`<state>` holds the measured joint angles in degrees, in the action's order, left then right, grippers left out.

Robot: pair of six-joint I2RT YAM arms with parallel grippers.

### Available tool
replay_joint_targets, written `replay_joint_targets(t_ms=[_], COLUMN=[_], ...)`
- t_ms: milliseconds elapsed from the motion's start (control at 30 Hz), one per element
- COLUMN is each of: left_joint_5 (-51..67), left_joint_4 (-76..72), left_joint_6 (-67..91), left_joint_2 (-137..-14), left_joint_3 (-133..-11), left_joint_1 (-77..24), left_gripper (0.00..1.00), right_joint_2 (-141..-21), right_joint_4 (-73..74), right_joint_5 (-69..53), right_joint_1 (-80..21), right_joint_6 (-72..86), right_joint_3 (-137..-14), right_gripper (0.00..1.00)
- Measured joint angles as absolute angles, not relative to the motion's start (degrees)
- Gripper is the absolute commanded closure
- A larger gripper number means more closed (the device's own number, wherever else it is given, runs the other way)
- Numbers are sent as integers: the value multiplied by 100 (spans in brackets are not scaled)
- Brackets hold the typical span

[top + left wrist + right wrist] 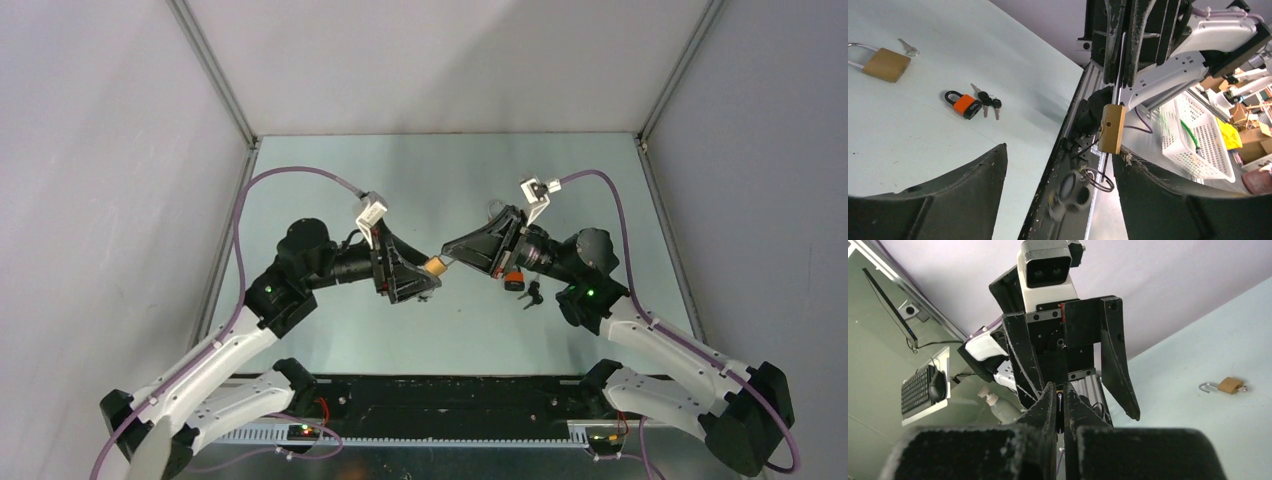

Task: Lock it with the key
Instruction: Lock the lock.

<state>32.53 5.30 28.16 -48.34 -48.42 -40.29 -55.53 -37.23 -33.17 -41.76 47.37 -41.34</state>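
While the brass padlock [1111, 128] is pinched by its top end between the pressed-together fingers of the R gripper [1059, 390], it is hung above mid-table [330, 180], w/ a blurred key ring [1099, 180] dangling below. The L gripper [1059, 154] is set at its 9 o'clock, fingers spread wide, lock between them, ungripped. An orange padlock [513, 281] w/ keys [533, 293] is seen at the R gripper's 5 o'clock; a 2nd brass padlock [1230, 385] lies open-shackled.

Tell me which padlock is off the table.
The brass padlock gripped by the right tool; the orange padlock and long-shackled brass one lie on the table.
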Motion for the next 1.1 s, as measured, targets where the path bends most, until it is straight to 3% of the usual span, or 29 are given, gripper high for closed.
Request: replay_joint_targets(t_ms=[200,267,400,900,1100], left_joint_5=[3776,3879,4121,4021,3382], left_joint_4=[574,574,510,687,886], left_joint_6=[2480,2386,2178,1793,1804], left_joint_2=[-4860,-4860,-4770,-4495,-4508], left_joint_3=[-4842,-4827,-4711,-4362,-4270], left_joint_1=[-4032,-4029,-4032,-4021,-4010], left_gripper=[58,77,96,100,100], right_joint_2=[-5516,-5502,-5494,-5137,-4869], right_joint_4=[-3538,-3524,-3371,-3153,-2943], right_joint_5=[-3520,-3568,-3612,-3483,-3035], right_joint_1=[-4158,-4134,-4088,-3903,-3710], right_joint_6=[4515,4482,4377,4125,3975], right_joint_3=[-4136,-4136,-4139,-4139,-4206], right_gripper=[100,100,100,100,100])
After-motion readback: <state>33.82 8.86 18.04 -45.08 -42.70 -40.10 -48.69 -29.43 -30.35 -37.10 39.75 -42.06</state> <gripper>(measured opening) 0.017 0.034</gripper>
